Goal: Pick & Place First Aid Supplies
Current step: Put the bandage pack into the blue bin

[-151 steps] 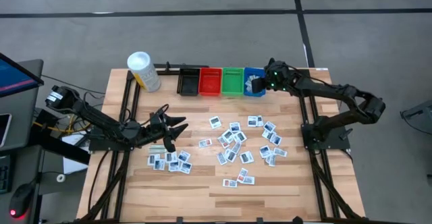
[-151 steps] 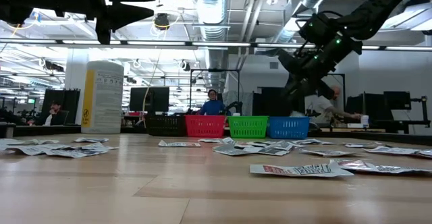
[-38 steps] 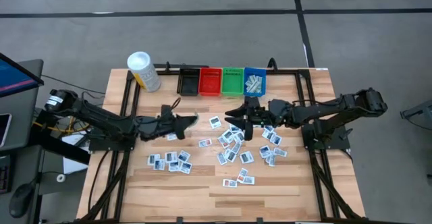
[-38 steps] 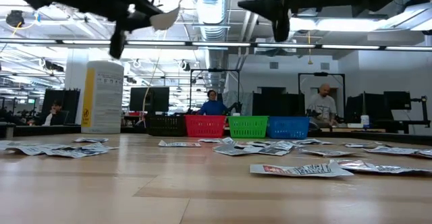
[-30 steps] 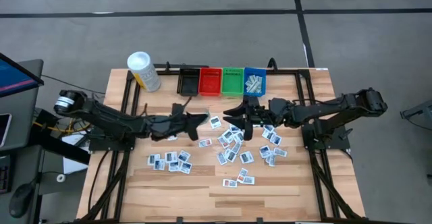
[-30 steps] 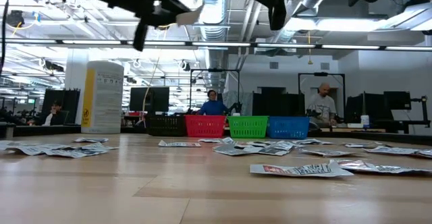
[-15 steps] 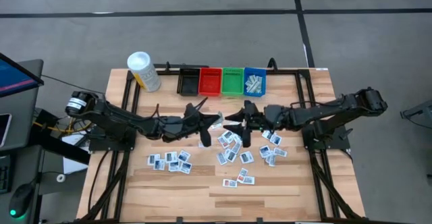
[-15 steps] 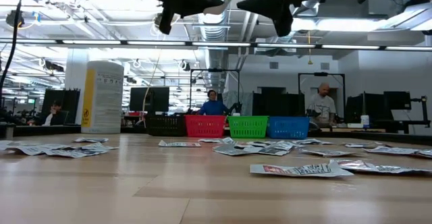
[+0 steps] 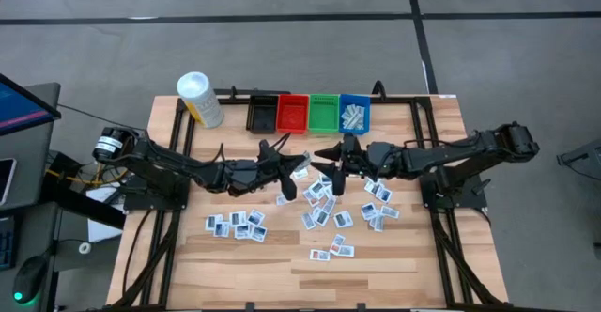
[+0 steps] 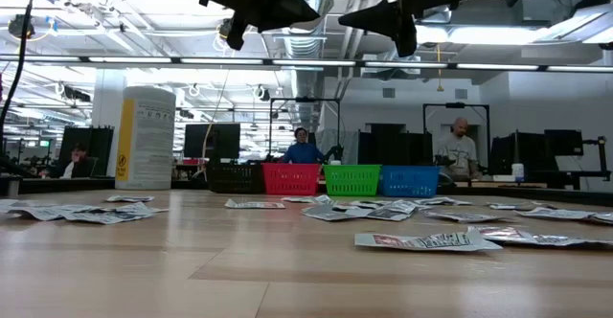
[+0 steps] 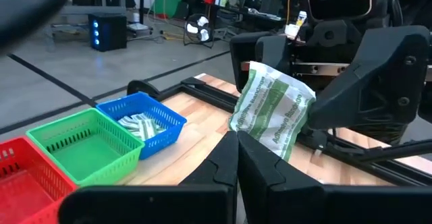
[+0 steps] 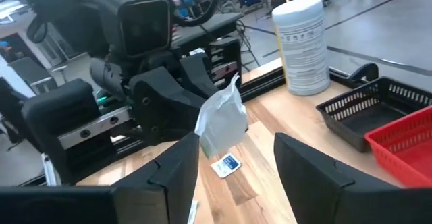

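My left gripper is shut on a white first aid packet with green print, held in the air above the table's middle. In the right wrist view the packet shows its plain white back. My right gripper faces it from the table's right, open, with one finger on each side of the packet's free end. Several more packets lie flat on the wooden table to the near right, and another group lies to the near left. My left gripper pinches one end of the packet between its two fingers, which come level from the table's left. The packet sticks out past the fingertips toward my right gripper, standing on edge and lifted clear of the table. My right gripper: I cannot tell whether its open fingers touch the packet.
Along the far edge stand a black bin, a red bin, a green bin and a blue bin that holds several packets. A white tub with a yellow stripe stands far left. Bare wood lies along the near edge.
My left gripper has carried the packet toward the table's right, up to my right gripper, and has rolled about its own axis, turning the packet with it. The packet stays clear of the table. My right arm has moved up and out to the table's middle, and its gripper has opened wider.
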`<state>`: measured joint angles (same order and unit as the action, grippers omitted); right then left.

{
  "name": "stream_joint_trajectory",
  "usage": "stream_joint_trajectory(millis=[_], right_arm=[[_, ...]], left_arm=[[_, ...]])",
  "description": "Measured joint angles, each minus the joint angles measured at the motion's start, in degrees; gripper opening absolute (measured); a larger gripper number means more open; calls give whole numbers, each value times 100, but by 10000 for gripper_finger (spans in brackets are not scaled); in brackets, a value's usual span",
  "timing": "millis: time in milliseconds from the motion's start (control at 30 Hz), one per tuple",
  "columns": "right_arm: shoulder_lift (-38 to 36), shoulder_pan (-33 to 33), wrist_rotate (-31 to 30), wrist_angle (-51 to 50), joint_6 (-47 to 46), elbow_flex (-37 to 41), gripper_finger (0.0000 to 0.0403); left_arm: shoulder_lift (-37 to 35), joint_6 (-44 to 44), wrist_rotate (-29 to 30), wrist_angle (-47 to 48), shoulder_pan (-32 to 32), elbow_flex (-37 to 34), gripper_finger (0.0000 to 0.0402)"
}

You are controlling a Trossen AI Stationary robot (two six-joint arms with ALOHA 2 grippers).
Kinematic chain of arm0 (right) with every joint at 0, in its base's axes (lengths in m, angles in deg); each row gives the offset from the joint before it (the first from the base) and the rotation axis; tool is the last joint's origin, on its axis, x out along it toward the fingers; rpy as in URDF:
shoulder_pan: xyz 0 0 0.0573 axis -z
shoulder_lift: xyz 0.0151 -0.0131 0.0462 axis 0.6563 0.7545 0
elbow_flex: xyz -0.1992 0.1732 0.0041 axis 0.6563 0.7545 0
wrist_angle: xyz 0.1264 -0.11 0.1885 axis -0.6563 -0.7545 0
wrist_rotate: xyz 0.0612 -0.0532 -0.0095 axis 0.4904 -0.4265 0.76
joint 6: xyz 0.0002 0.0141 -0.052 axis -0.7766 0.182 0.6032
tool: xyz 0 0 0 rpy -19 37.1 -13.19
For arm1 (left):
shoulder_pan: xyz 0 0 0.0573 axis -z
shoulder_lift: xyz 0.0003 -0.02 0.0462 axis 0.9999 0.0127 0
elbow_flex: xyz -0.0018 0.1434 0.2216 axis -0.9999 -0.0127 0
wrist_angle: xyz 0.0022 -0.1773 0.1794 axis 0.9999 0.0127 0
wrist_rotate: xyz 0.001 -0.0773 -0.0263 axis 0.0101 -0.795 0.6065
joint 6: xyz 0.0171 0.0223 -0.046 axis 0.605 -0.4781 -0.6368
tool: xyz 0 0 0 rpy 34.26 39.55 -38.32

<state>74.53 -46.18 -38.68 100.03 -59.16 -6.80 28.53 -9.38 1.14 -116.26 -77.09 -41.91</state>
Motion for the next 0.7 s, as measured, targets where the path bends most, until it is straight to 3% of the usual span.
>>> stream_joint_trajectory(millis=[367,700], right_arm=[[0,101,1,91,-109,0,177],[0,118,-166,81,-105,0,219]], left_arm=[[0,-2,-105,1,-189,-4,6],[0,-2,-111,3,-217,-4,6]])
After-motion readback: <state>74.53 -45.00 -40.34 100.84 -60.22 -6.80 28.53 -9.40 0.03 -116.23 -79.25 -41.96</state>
